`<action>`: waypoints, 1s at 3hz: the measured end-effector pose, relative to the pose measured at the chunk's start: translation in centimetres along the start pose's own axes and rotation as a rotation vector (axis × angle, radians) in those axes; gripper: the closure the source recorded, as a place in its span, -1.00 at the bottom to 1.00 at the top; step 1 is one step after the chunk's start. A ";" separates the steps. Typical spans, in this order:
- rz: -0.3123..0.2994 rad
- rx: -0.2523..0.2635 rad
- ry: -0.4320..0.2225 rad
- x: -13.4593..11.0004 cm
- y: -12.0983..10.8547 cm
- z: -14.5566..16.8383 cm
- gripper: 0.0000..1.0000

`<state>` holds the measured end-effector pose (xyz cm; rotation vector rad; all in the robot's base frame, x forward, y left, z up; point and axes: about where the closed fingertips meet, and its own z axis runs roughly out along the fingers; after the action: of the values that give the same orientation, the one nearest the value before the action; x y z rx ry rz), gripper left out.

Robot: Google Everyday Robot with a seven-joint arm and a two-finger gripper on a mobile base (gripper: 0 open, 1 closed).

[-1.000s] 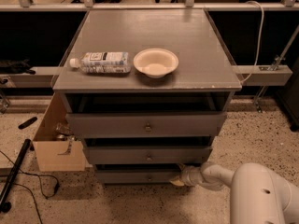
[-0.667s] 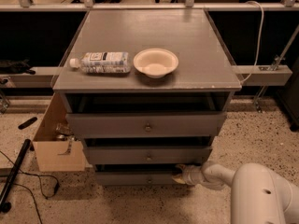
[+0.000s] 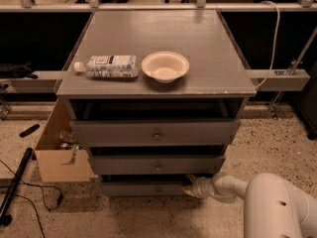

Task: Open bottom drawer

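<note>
The bottom drawer [image 3: 141,189] is sitting lowest in the grey cabinet [image 3: 208,38], near the floor. The gripper [image 3: 192,186] is pressing against the right end of its front, though I cannot tell its grip. The white arm [image 3: 233,188] is reaching in low, nearly level, from the lower right.

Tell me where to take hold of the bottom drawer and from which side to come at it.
Probably the top lip of the bottom drawer front, near its right end: a dark gap under the middle drawer leaves room to hook it. Come from the front right, low, where the gripper sits now.
</note>
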<state>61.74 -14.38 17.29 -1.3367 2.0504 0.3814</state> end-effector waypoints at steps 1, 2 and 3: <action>0.000 -0.024 0.007 1.0 1.0 -1.3 1.00; 0.002 -0.025 0.007 0.9 1.1 -1.6 1.00; 0.006 -0.029 0.008 1.2 1.6 -2.1 1.00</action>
<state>59.20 -15.68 17.91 -1.3514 2.0632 0.4111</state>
